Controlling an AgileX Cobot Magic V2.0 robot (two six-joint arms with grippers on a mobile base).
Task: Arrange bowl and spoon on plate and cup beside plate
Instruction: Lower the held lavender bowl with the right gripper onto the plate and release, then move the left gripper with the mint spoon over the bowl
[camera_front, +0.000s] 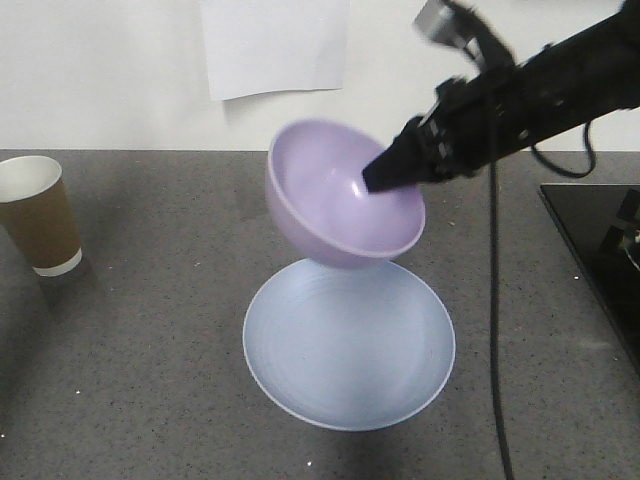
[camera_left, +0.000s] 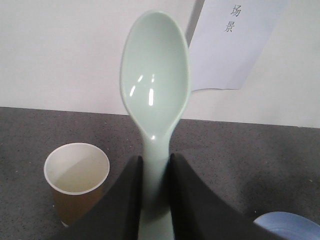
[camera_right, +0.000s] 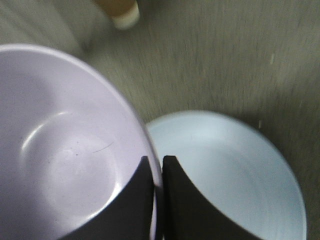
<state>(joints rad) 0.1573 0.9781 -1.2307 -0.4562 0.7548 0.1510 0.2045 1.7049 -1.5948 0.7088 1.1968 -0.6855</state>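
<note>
At far left of the counter (camera_front: 150, 330), the cup (camera_front: 38, 215) stands upright and empty, well apart from the plate (camera_front: 350, 345); its place beside the plate is not yet made. Next over, the left tool (camera_left: 155, 167) is clenched on the handle of the spoon (camera_left: 155, 85), one finger on each side, the gap no wider than the handle. Spoon points straight out from the tool, scoop face toward the wrist camera, clear of the counter, with the cup below and to its left. Judged reason: it is held in the air until the bowl is down. Centre: plate lies flat and bare on the counter. Over the plate's far rim the bowl (camera_front: 340, 195) hangs tilted, opening turned toward the front view, apparently not touching the plate; its edges are blurred. The tilt is consistent with a one-sided rim grip. Right side: the right tool (camera_right: 157, 162) is nearly closed, pinching the bowl's rim, one finger inside the wall and one outside, only the rim's thickness between them. Next step, as judged: level the bowl and lower it onto the middle of the plate.
</note>
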